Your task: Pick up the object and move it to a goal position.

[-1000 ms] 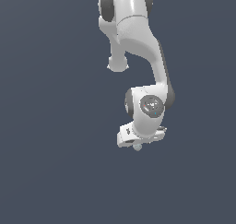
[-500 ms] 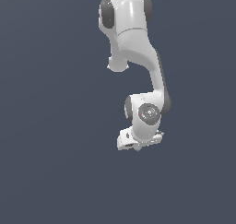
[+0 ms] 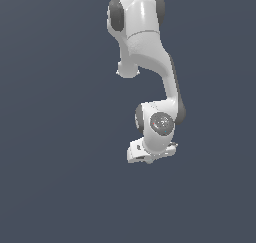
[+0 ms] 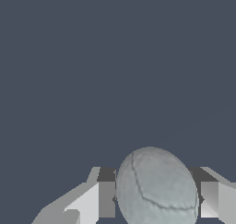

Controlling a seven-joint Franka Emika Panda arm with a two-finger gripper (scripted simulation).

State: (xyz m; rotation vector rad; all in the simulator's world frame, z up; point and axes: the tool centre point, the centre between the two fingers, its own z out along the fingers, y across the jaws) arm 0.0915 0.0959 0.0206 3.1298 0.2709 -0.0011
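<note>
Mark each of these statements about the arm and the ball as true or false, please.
1. A pale grey ball sits between the two fingers of the gripper. True.
2. The ball is bright red. False: it is pale grey-blue with faint lines.
3. In the exterior view, the ball is easy to see beside the arm. False: it cannot be made out there; only the white arm shows.
4. The background is plain dark blue-grey. True.
5. Two arms are in view. False: only one.
</note>
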